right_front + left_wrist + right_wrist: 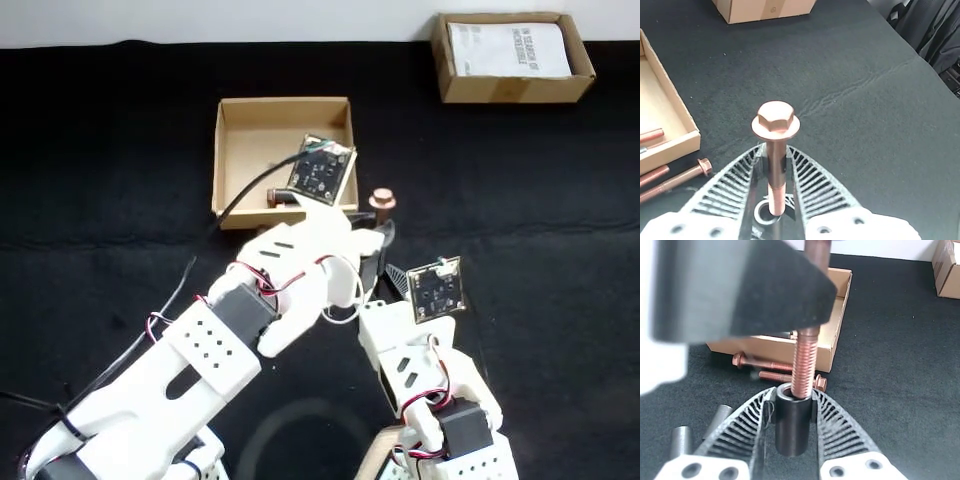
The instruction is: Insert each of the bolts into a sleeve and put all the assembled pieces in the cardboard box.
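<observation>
High view: cardboard box (232, 150) upper centre, second box (510, 90) upper right. Bolt (381, 201) upright just right of the cardboard box's lower right corner, in left gripper (775, 155). Bolt tip sits just above sleeve (792, 425), held in right gripper (792, 397). Loose bolts (765, 361) on table (540, 200) against cardboard box wall; spare sleeves (682, 440) nearby.

There are five bolts: one upright bolt (775, 145), two loose bolts (762, 362) on the table, and two boxed bolts (650, 135). There are more than three sleeves: one upright sleeve (791, 425), two loose sleeves (682, 442), and those on the boxed bolts. Cardboard boxes (260, 140) number two, arms (200, 350) two
</observation>
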